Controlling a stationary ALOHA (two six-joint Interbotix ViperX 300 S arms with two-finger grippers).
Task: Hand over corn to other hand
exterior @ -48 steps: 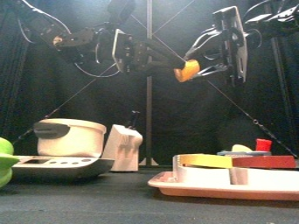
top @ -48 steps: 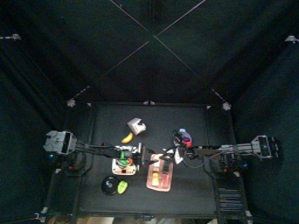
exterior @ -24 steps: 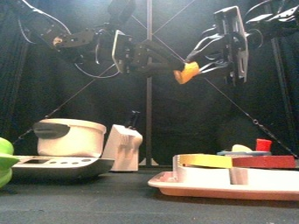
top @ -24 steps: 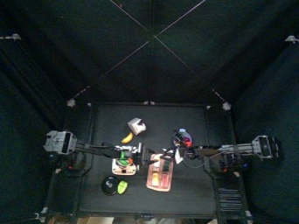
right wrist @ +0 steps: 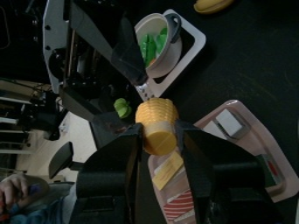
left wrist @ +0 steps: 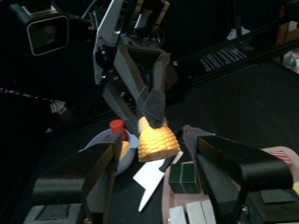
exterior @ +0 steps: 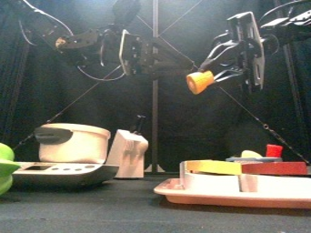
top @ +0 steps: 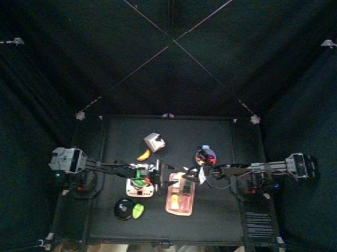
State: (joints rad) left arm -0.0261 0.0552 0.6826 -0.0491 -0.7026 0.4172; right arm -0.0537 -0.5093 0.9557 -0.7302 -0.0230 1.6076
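Observation:
The corn (exterior: 199, 82) is a short yellow cob held high above the table. My right gripper (exterior: 212, 75) is shut on it, gripping it from the right side. In the right wrist view the corn (right wrist: 158, 123) sits upright between my right gripper's (right wrist: 159, 150) two jaws. My left gripper (exterior: 151, 60) hangs just left of the cob with its jaws open and apart from it. In the left wrist view the corn (left wrist: 158, 139) stands a little beyond my open left gripper (left wrist: 165, 166), with the other arm's fingers (left wrist: 149, 87) clamped on it.
On the table below stand a white pot (exterior: 73, 142) on a grey base, a white box (exterior: 129, 153) and a pink tray (exterior: 219, 193) with compartments. A green thing (exterior: 5, 164) lies at the front left. A banana (top: 144, 155) lies further back.
My left gripper has opened wide and let go of the corn. The right gripper has closed on the cob and carried it slightly right and down.

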